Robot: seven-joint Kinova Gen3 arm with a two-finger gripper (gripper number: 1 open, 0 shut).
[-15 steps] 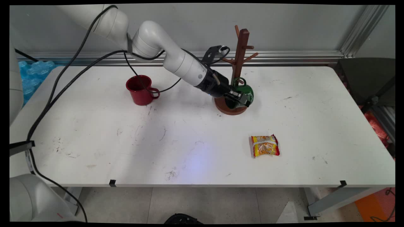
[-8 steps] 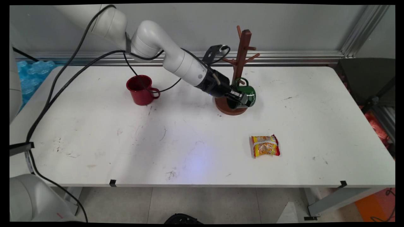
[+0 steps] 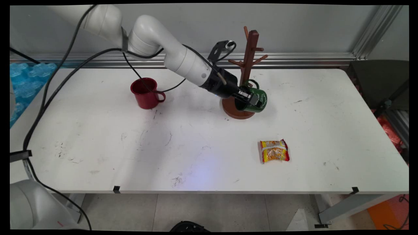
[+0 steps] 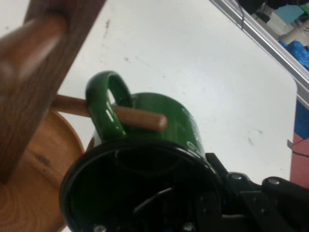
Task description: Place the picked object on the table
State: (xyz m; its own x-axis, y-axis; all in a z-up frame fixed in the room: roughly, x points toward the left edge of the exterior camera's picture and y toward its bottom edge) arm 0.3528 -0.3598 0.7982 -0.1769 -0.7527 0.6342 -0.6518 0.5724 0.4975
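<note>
The black gripper (image 3: 249,97) was clamped on the rim of a green mug (image 3: 258,100), one finger inside the mouth and the other against the outer wall; the mug lay tilted on its side, its opening turned toward the arm, just above the round base of a wooden mug tree (image 3: 245,70); in the hand view the mug's (image 4: 145,159) handle (image 4: 107,108) was threaded over one of the tree's lower pegs (image 4: 130,116), the peg's rounded tip poking out past the handle across the mug's body; the tree's (image 4: 34,77) dark post rose at the left of that view, with the lighter base below it; the gripper's (image 4: 212,203) linkage showed at the bottom right, partly hidden by the mug's dark interior; on the white table (image 3: 98,147) a red mug (image 3: 145,93) stood upright well to the left of the tree, its handle pointing right; a yellow and red snack packet (image 3: 274,151) lay flat nearer the front edge, well apart from the tree.
</note>
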